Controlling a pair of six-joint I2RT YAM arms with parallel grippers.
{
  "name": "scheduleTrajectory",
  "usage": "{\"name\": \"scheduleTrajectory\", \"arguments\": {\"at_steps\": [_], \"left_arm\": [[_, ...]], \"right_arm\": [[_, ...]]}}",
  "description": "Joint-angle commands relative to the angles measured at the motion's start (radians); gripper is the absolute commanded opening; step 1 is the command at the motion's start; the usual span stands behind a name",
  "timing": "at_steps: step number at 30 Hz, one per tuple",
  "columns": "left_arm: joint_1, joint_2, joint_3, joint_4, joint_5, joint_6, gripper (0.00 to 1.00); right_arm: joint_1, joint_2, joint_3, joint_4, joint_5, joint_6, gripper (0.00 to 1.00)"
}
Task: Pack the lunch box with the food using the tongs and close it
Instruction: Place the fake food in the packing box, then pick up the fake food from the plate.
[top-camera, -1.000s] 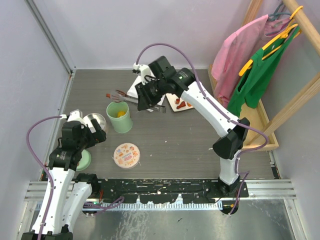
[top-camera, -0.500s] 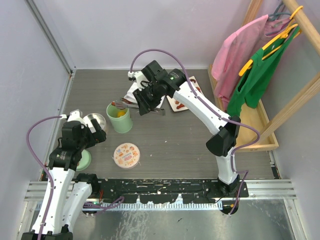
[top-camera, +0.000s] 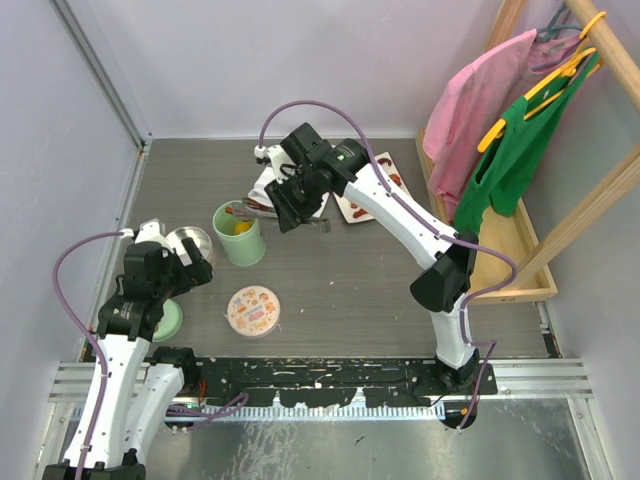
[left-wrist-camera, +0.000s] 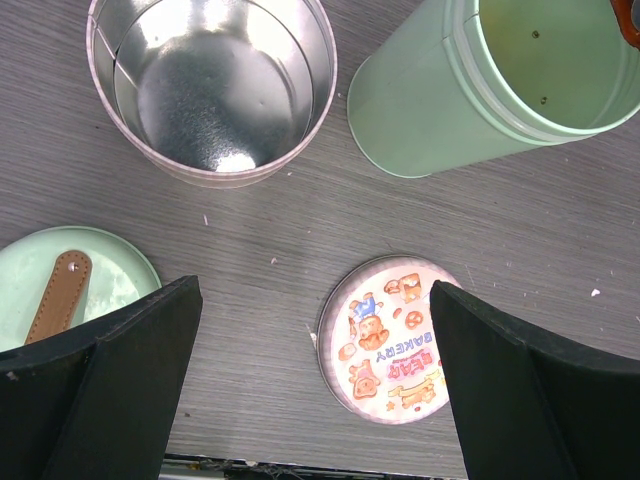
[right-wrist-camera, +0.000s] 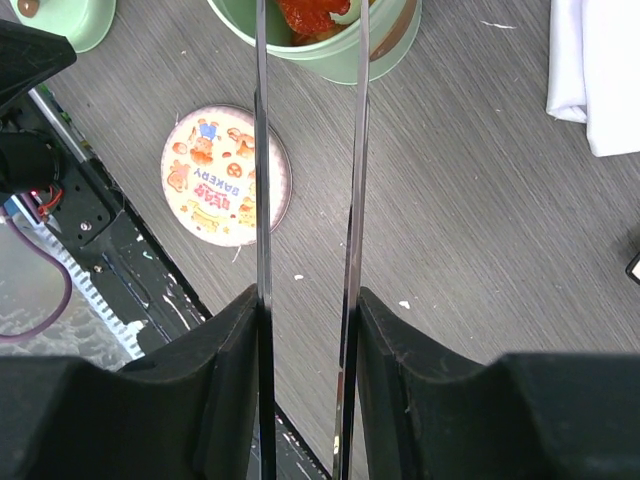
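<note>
1. While you check the right wrist view, note that the right hand (right-wrist-camera: 308, 320) is clamped on the tongs (right-wrist-camera: 262, 150), with one finger pressed against each thin arm.
2. You can see the two tong arms run nearly parallel with a narrow gap between them. They reach out over the mouth of the mint-green container (right-wrist-camera: 375, 50), and their tips are cut off by the edge of the view.
3. You will find the food (right-wrist-camera: 305, 15) inside that container, red pieces with a pale yellow bit beside them.
4. Your left hand (left-wrist-camera: 315, 340) hangs above the table (left-wrist-camera: 260, 230) with its fingers spread wide, holding nothing.
5. Below it you have the round lid with the bakery print (left-wrist-camera: 390, 340) lying flat, the open steel tin (left-wrist-camera: 215, 100) beside the container, and the mint-green lid (left-wrist-camera: 110, 280) with its brown strap (left-wrist-camera: 58, 295) off to one side.
6. A white cloth (right-wrist-camera: 600, 70) lies on the table just beyond the container.
</note>
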Motion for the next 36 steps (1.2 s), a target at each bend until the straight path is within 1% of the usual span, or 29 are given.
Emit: {"name": "scheduleTrajectory", "arguments": {"at_steps": [1, 11, 14, 18, 20, 22, 27, 29, 36], "left_arm": [[-0.004, 0.002, 0.018, 0.035, -0.003, -0.006, 0.98], [-0.004, 0.007, 0.018, 0.034, -0.004, -0.004, 0.98], [-0.004, 0.007, 0.018, 0.033, -0.004, -0.004, 0.98], [-0.004, 0.005, 0.018, 0.032, -0.005, -0.004, 0.98], [-0.004, 0.005, 0.018, 0.033, -0.004, -0.005, 0.98], [-0.004, 0.005, 0.018, 0.034, -0.003, -0.005, 0.98], [-0.004, 0.004, 0.018, 0.034, -0.003, -0.004, 0.98], [-0.004, 0.004, 0.018, 0.034, -0.003, -0.005, 0.98], [-0.004, 0.005, 0.018, 0.033, -0.004, -0.005, 0.98]], "right_arm": [[0.009, -0.025, 0.045, 0.033, 0.016, -0.009, 0.45], [0.009, -0.098, -0.006, 0.098, 0.020, 0.001, 0.52], [0.009, -0.118, -0.004, 0.105, 0.079, 0.006, 0.52], [-0.002, -0.152, -0.020, 0.103, 0.254, 0.022, 0.53], [-0.025, -0.163, -0.038, 0.085, 0.348, 0.034, 0.53], [-0.065, -0.165, -0.056, 0.057, 0.409, 0.053, 0.54], [-0.217, -0.160, -0.137, 0.010, 0.491, 0.131, 0.53], [-0.279, -0.152, -0.181, -0.014, 0.549, 0.147, 0.54], [-0.369, -0.127, -0.261, -0.027, 0.645, 0.184, 0.53]]}}
